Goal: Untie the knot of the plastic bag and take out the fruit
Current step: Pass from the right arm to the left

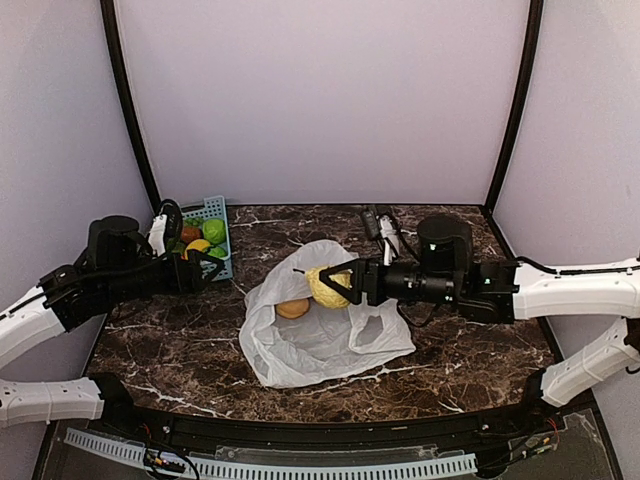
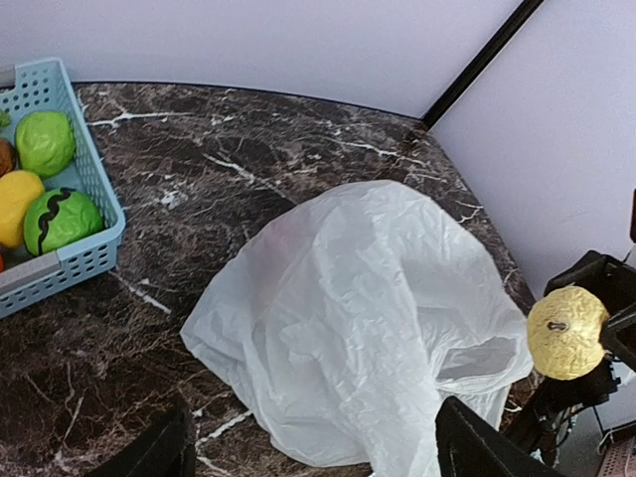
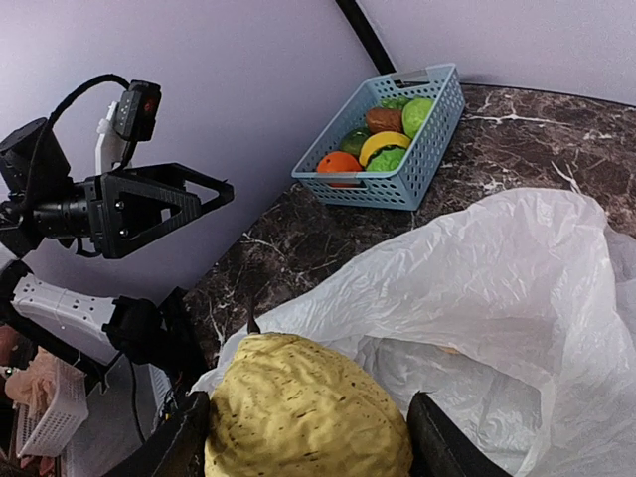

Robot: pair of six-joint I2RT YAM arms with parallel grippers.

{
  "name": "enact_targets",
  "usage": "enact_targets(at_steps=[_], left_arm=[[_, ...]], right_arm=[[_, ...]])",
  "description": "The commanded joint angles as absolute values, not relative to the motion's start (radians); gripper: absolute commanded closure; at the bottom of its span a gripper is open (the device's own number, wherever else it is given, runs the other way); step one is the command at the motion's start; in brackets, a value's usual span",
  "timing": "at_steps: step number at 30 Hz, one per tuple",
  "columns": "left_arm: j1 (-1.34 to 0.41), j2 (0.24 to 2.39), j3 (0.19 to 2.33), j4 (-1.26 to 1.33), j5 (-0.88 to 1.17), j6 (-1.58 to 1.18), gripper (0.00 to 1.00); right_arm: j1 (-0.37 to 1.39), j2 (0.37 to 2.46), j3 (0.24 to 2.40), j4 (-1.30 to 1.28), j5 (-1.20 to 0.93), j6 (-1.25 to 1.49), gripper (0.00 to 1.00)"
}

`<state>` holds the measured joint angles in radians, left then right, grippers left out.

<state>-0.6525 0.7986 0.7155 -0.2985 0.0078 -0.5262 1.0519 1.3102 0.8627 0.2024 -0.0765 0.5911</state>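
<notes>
Clamping one bumpy yellow fruit (image 3: 303,412) in my right gripper (image 1: 335,285), I hold it just above the single white bag (image 1: 320,350), where one orange fruit (image 1: 293,308) lies. My left gripper (image 2: 313,457) gapes empty near the one blue basket (image 2: 94,214).

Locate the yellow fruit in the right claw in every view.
Top external: yellow fruit at centre, over the plastic bag.
Left wrist: right edge, beside the bag.
Right wrist: bottom centre, close up.
Shared landmark: the blue basket.
</notes>
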Motion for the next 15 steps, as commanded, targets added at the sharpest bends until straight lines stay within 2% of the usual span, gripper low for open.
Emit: enact_targets(at_steps=[1, 6, 10, 15], left_arm=[[-0.650, 0.795, 0.794, -0.323, 0.183, -0.541, 0.19], [-0.690, 0.845, 0.804, -0.096, 0.402, -0.600, 0.20], [-0.818, 0.918, 0.848, -0.063, 0.438, -0.535, 0.18], [-0.881, 0.982, 0.848, 0.086, 0.514, -0.554, 0.15]], right_arm=[[1.062, 1.276, 0.885, 0.335, -0.173, 0.533, 0.51], [1.063, 1.288, 0.943, 0.363, -0.182, 0.546, 0.51], [1.067, 1.303, 0.986, 0.376, -0.197, 0.555, 0.51], [1.075, 1.328, 1.014, 0.402, -0.233, 0.561, 0.51]])
